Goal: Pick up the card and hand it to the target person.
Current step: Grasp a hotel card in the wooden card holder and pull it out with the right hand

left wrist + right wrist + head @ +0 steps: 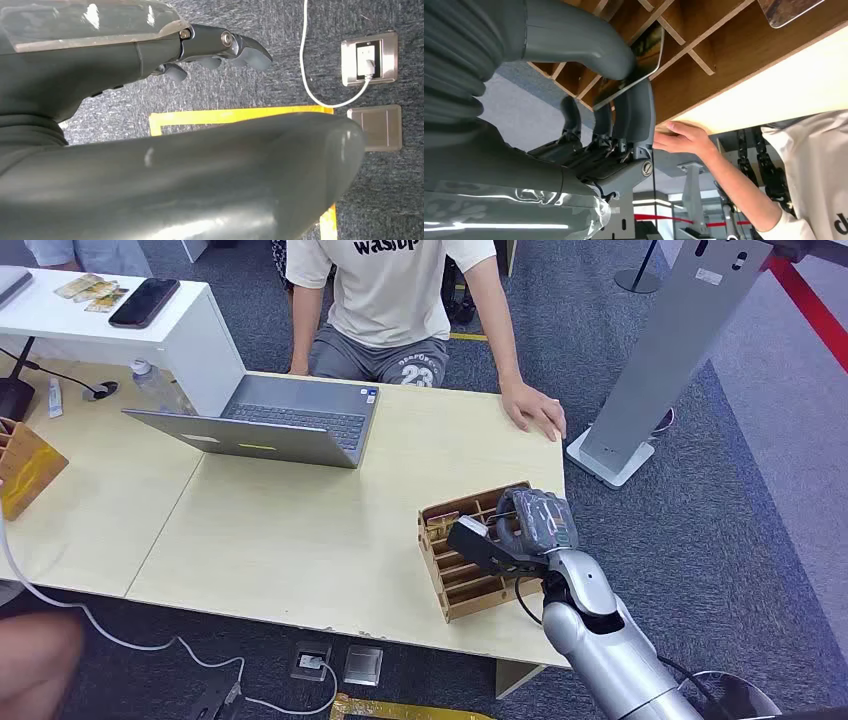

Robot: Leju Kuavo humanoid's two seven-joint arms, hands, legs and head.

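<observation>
A wooden slotted rack [455, 585] stands near the table's front right edge. My right hand [520, 525] is on top of it, over its far side. In the right wrist view the same hand [614, 125] pinches a thin glossy card [650, 46] between the thick thumb and the dark fingers [636, 107], with the card still among the rack's dividers [704, 45]. A person in a white T-shirt [390, 290] sits across the table with one hand [535, 410] flat on its far right edge. My left hand [150, 150] hangs over the floor and holds nothing.
An open laptop [270, 425] sits mid-table. A white box with a phone [145, 302] is at the far left, and a second wooden rack [25, 465] at the left edge. A grey stand [660, 360] rises right of the table. Floor sockets [370, 62] and a cable lie below.
</observation>
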